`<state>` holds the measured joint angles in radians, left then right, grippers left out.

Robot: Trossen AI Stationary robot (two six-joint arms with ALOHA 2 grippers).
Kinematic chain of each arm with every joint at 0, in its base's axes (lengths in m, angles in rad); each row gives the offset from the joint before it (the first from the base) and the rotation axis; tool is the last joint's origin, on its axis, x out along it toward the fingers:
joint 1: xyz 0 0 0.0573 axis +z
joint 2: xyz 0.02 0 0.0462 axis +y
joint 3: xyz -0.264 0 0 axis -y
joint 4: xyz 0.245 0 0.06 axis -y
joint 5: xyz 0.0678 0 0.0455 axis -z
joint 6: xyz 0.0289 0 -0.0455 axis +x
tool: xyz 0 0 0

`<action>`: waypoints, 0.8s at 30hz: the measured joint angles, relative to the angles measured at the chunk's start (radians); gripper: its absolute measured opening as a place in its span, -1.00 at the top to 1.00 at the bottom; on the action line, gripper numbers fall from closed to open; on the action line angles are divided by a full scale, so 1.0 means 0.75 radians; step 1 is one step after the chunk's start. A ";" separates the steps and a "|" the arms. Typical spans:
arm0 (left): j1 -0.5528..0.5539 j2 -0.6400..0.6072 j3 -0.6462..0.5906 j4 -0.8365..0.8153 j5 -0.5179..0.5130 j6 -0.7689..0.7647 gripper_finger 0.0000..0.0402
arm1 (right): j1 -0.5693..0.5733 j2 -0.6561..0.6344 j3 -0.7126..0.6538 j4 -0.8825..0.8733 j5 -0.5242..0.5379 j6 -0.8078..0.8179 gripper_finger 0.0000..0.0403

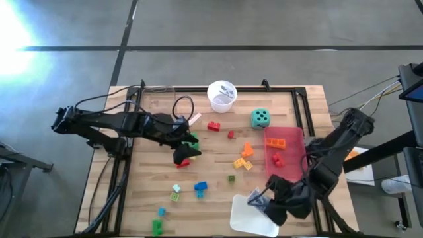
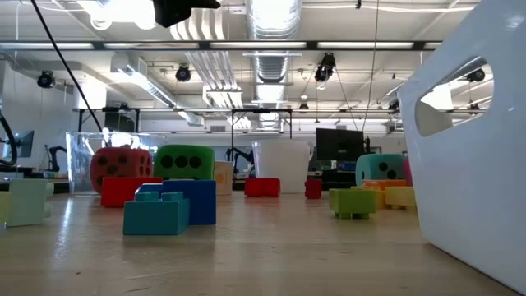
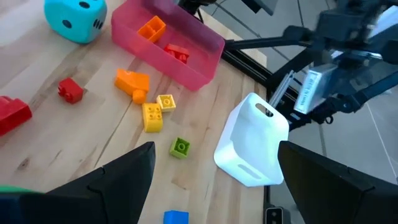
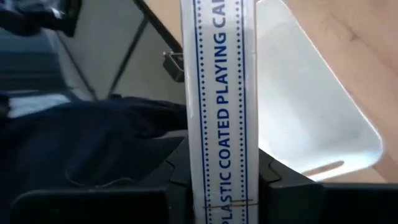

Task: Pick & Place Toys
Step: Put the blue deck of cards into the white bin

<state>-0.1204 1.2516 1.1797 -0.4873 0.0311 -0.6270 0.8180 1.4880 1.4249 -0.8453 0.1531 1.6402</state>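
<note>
High view: left claw (image 1: 184, 151) hangs spread and empty over the red die (image 1: 186, 160) and green die (image 1: 193, 140), left of the white cup (image 1: 221, 96); best centre on one die before closing, while the right claw (image 1: 261, 198), far from the cup, grips a card box (image 4: 221, 112).

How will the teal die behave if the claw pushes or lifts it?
The teal die rests flat on one face, so a push would probably slide it, though its rounded corners might let it tumble. It is much bigger than the bricks, so a grasp likely needs a wide opening. Its smooth faces may slip.
</note>
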 joint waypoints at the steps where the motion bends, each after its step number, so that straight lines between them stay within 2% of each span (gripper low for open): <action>1: 0.000 -0.005 0.000 -0.002 0.000 0.000 -0.69 | 0.004 0.031 0.061 -0.050 -0.004 -0.013 0.70; 7: 0.000 -0.009 0.000 -0.008 0.014 0.004 -0.69 | 0.015 0.230 0.293 -0.153 -0.066 -0.077 0.70; 13: 0.000 -0.009 -0.003 -0.012 0.030 0.036 -0.69 | 0.012 0.406 0.379 -0.217 -0.067 -0.089 0.70; 17: 0.000 -0.009 -0.003 -0.039 0.035 0.051 -0.69 | 0.009 0.478 0.358 -0.282 -0.081 -0.111 0.70; 24: 0.000 -0.009 -0.003 -0.056 0.042 0.071 -0.69 | -0.030 0.477 0.217 -0.253 -0.146 -0.273 0.70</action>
<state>-0.1204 1.2446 1.1774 -0.5292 0.0623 -0.5739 0.7953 1.8459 1.5877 -1.0353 0.0435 1.4357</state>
